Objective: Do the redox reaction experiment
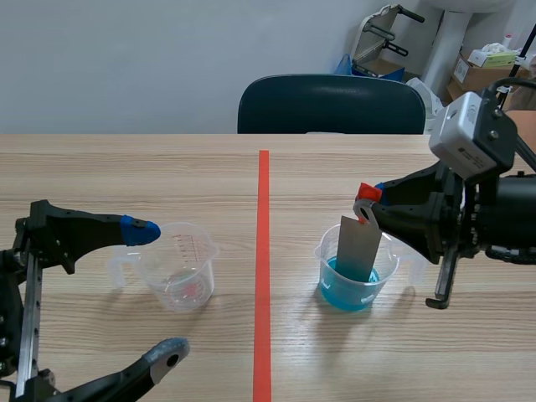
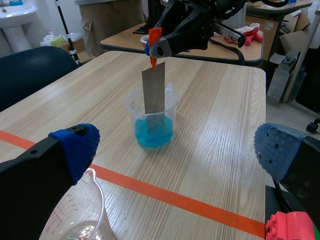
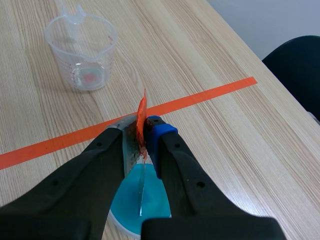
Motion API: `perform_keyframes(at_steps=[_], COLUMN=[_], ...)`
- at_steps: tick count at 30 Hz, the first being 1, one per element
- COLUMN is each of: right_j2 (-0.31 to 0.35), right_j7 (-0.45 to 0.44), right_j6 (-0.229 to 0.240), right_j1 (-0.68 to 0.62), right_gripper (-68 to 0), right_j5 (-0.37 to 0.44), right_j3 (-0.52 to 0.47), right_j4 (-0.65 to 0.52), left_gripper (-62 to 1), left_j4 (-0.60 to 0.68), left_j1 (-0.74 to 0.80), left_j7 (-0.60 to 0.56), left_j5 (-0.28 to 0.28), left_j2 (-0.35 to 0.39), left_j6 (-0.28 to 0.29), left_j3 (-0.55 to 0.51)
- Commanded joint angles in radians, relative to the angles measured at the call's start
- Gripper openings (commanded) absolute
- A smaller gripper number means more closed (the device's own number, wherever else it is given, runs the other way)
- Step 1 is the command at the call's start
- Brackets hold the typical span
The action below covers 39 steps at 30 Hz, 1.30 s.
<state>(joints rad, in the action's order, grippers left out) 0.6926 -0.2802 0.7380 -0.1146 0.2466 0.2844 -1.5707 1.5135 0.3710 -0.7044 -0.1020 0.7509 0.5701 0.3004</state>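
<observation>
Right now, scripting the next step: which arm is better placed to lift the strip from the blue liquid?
Right: the right claw is shut on the strip in the blue liquid; the left claw is open, beside the left cup.

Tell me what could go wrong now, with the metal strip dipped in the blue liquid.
1. The right gripper pinches the metal strip only at its top end, by the orange tab. The strip could slip out and splash the blue liquid.
2. Nothing steadies the beaker. The left gripper sits open beside the other beaker, so a sideways pull on the strip might tip the blue one over.
</observation>
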Motion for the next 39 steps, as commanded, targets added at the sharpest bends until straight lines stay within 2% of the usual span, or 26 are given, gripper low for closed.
perform_keyframes(at_steps=[1,6,14,29,39], right_j2=[0.012,0.018,0.043,0.145,0.169], right_j7=[0.004,0.007,0.066,0.329,0.549], right_j6=[0.008,0.008,0.008,0.008,0.008], right_j1=[0.006,0.006,-0.008,-0.008,-0.008], right_gripper=[-66.5,-66.5,-66.5,-66.5,-66.5], right_j5=[0.0,0.003,0.071,0.396,0.615], right_j3=[-0.011,-0.018,-0.078,-0.145,-0.245], right_j4=[-0.021,-0.042,-0.111,-0.286,-0.394], left_gripper=[1.4,1.4,1.4,1.4,1.4], left_j4=[0.011,0.011,0.011,0.011,0.011], left_j1=[-0.003,-0.003,-0.003,-0.003,-0.003], left_j7=[-0.011,-0.011,-0.013,-0.01,-0.011], left_j5=[-0.01,-0.01,-0.01,-0.01,-0.01], left_j2=[-0.005,-0.006,-0.005,-0.005,-0.005], left_j6=[0.001,0.001,0.001,0.001,0.001], left_j3=[-0.003,-0.003,-0.003,-0.003,-0.003])
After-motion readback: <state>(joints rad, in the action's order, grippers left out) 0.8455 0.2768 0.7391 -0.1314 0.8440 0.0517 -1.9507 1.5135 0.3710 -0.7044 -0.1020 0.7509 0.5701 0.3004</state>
